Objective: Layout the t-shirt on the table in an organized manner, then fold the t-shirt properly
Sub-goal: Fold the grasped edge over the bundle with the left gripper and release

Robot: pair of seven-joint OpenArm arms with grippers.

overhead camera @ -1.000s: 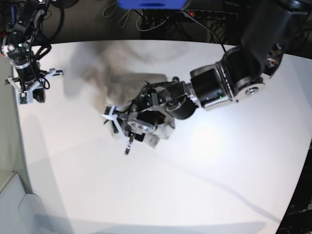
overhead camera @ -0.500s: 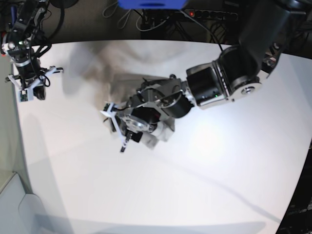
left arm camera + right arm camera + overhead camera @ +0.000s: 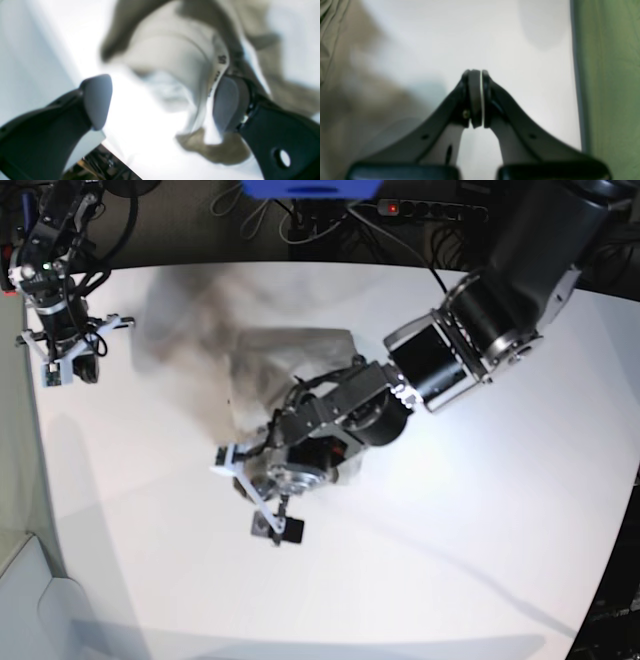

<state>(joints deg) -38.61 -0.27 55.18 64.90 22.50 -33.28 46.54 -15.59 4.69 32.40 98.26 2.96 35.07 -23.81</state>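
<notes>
1. The t-shirt [image 3: 270,365] lies motion-blurred on the table [image 3: 480,510], its outline unclear.
2. Left gripper [image 3: 160,102]: fingers spread, cloth brushing one pad [image 3: 228,102].
3. Right gripper [image 3: 476,97]: fingers pressed together, empty.

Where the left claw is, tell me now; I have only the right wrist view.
Observer: In the base view the left claw is over the table, at the near edge of the crumpled t-shirt.
Operator: Say whether it is gripping.
Observer: It is not. The left wrist view shows its jaws wide apart, with cloth draped against one finger only.
Operator: Give me the right claw's place.
Observer: The right claw hangs near the table's far corner, apart from the t-shirt.
</notes>
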